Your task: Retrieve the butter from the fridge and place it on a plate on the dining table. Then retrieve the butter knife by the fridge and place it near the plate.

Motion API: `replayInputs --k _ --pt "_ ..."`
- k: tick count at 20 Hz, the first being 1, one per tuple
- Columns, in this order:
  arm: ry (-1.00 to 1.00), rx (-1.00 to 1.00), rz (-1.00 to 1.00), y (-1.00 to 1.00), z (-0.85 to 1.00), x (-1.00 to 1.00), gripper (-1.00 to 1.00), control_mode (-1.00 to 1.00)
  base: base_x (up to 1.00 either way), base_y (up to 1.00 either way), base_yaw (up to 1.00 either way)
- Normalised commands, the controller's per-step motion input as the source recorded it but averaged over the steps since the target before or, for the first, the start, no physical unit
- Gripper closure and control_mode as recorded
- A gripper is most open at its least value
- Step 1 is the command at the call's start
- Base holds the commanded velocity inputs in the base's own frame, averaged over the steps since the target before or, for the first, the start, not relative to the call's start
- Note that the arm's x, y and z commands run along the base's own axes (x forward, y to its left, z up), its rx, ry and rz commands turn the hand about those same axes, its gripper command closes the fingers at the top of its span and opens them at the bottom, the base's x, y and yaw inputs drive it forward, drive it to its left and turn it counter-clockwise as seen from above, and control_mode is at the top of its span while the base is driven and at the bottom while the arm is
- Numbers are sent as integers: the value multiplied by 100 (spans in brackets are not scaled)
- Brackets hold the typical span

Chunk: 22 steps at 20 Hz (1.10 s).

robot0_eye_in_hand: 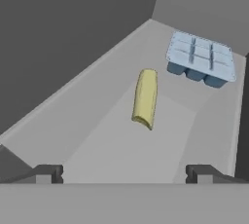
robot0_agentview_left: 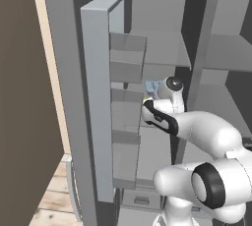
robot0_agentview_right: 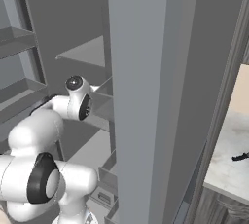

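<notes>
Hand view has the claw [robot0_eye_in_hand: 124, 173] spread wide and empty inside the fridge [robot0_agentview_left: 93, 97], the butter [robot0_eye_in_hand: 145, 98] lying on the shelf ahead beside an ice tray [robot0_eye_in_hand: 200, 58]. The fetch is just starting, I'd say; next it must reach forward, straddle the stick and close.

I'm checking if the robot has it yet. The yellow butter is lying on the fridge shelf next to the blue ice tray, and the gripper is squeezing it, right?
Not quite. In the hand view the gripper is open, short of the butter, not squeezing it. The butter does lie on the fridge shelf near the blue ice tray.
</notes>
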Motion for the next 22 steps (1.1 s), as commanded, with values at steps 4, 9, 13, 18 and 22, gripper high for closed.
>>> replayInputs --k 4,9,13,18,22 --pt "0 0 0 0 -2 35 -100 -100 0 0 0" --pt "0 0 0 -3 -1 33 -100 -100 0 0 0" --pt "0 0 0 -11 0 18 -100 -100 0 0 0" --pt "0 0 -1 -3 -3 8 -100 -100 0 0 0" --pt "0 0 -2 0 -13 4 -100 -100 0 0 0"
